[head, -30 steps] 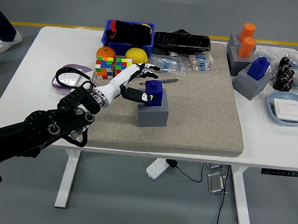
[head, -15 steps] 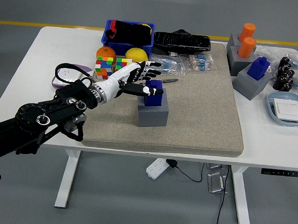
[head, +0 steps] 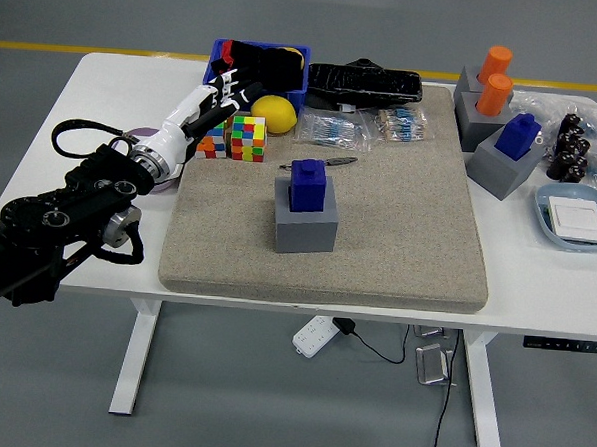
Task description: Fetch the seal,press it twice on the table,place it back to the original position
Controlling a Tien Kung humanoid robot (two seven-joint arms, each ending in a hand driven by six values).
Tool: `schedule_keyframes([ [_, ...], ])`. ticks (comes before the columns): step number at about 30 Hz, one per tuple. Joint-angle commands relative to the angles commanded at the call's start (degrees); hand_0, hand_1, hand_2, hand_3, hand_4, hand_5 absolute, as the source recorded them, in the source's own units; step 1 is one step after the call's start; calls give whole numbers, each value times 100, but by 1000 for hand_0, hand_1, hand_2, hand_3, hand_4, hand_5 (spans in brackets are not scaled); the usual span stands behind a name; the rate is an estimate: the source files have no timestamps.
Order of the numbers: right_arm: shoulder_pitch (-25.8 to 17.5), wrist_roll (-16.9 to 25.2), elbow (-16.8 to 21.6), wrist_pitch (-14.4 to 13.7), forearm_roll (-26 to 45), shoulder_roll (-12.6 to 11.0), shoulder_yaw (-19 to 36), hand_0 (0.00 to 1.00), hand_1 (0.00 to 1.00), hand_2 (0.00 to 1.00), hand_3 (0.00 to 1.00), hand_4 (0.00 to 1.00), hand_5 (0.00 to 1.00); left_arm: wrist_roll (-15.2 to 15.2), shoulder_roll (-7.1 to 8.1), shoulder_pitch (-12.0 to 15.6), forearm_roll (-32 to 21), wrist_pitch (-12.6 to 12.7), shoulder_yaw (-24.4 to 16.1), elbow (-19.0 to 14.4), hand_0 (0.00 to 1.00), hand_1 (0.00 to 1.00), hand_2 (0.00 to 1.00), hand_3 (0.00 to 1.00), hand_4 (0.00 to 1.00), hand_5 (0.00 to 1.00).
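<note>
A blue seal (head: 309, 184) stands upright on a grey block (head: 307, 222) near the middle of the beige mat (head: 377, 248). My left hand (head: 209, 104) is up and to the left of it, well apart, over the Rubik's cubes (head: 238, 137) by the mat's far left corner. Its white fingers are spread and hold nothing. The right arm is out of view.
A second blue seal (head: 518, 135) and two orange ones (head: 494, 79) stand on grey blocks at the far right. A blue bin (head: 257, 66), a lemon (head: 272, 112), black bag (head: 371, 82) and plastic packets (head: 359, 129) lie behind. A pen (head: 322, 163) lies behind the seal. A tray (head: 577, 216) sits right.
My left hand has let go of the blue seal and drawn back up and to the left, away from the block. The seal stays standing on the grey block.
</note>
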Motion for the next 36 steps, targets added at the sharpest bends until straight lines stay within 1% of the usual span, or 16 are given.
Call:
schedule_keyframes([
  [3, -18, -9, -7, 0, -3, 11, 30, 847, 768, 765, 733, 846, 618, -24, 133, 10, -144, 35, -17, 115, 986, 970, 956, 955, 998, 776],
  [4, -21, -10, -8, -2, -3, 11, 35, 847, 768, 765, 733, 845, 620, -18, 170, 11, -149, 36, -20, 136, 976, 952, 931, 942, 990, 783],
  [9, 14, -24, -11, -33, 13, -20, 52, 847, 768, 765, 733, 845, 620, 20, 422, -30, -135, 20, 21, 255, 976, 952, 931, 942, 990, 783],
  [10, 28, -28, -14, -32, 15, -24, 49, 847, 768, 765, 733, 845, 621, 16, 450, -46, -124, 20, 38, 274, 958, 938, 926, 939, 973, 769],
  [14, 126, -31, -16, -38, 23, -62, 46, 847, 768, 765, 733, 845, 621, -5, 587, -166, -58, 17, 215, 413, 958, 938, 926, 939, 973, 769],
  [16, 133, -33, -6, -45, 28, -84, 32, 847, 768, 764, 732, 844, 622, -8, 653, -158, -51, 19, 250, 469, 956, 934, 920, 936, 957, 756],
  [20, 77, -46, -10, -73, 16, -84, 69, 847, 768, 764, 732, 844, 622, 2, 716, -76, -66, 19, 256, 560, 956, 934, 920, 936, 957, 756],
  [27, -21, -75, -15, -92, -2, -21, 135, 846, 768, 764, 732, 843, 622, 31, 759, -10, -75, 14, 307, 664, 953, 931, 917, 934, 946, 744],
  [36, 60, -85, 27, -116, 59, -60, 36, 845, 766, 763, 733, 838, 627, 43, 953, -30, -69, 20, 266, 696, 948, 928, 914, 930, 937, 735],
])
